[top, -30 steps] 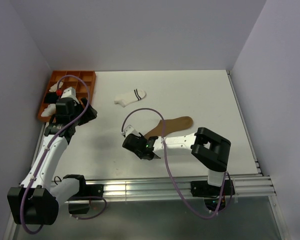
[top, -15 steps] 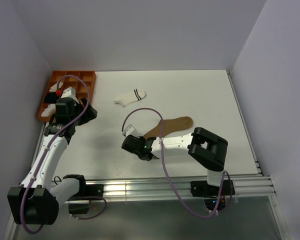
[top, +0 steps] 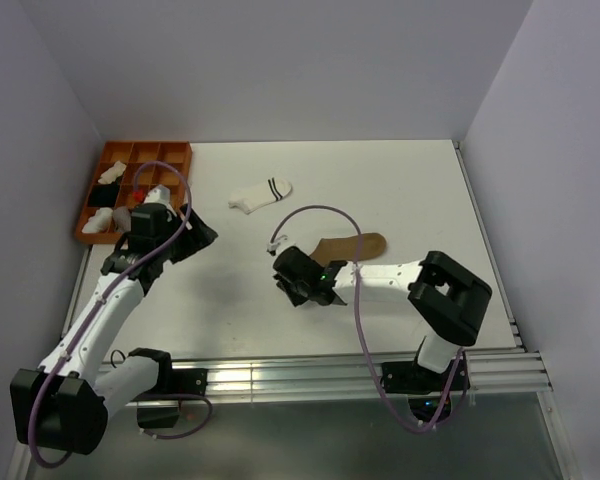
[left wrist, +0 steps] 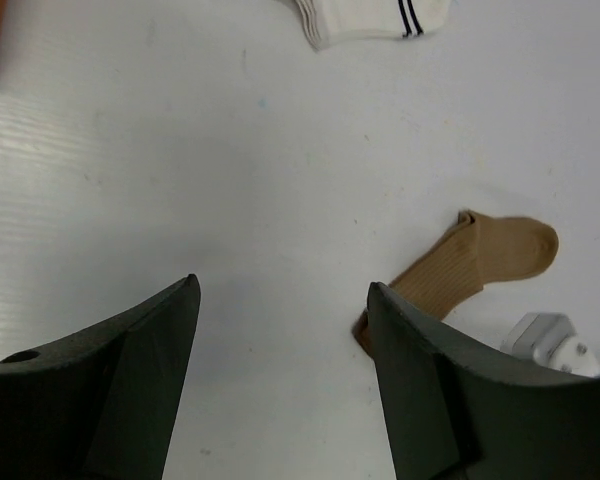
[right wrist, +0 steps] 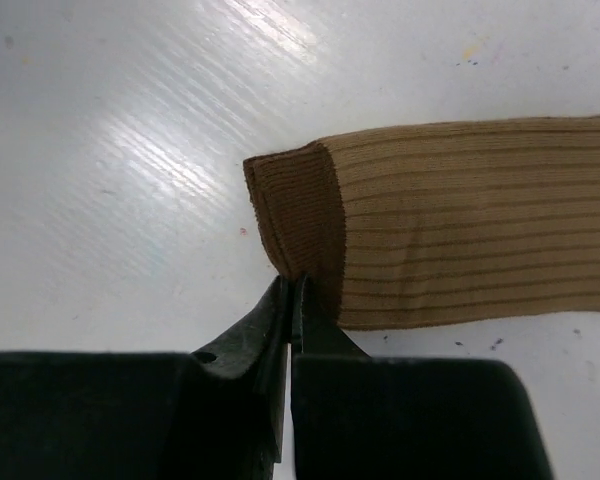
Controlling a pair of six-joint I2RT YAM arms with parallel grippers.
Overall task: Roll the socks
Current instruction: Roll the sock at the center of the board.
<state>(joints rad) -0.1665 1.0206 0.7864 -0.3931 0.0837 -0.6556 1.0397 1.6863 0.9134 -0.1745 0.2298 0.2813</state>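
Tan sock (top: 355,246) lies mid-table (top: 410,180), its brown cuff pinched by the clenched right gripper (right wrist: 293,290). White striped sock (top: 260,194) lies flat nearer the far edge. Left gripper (left wrist: 280,290) hangs released, grasping nothing, toward the left edge.

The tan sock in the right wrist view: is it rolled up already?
No, the tan sock lies flat on the table, its darker cuff at the right end effector's closed tips.
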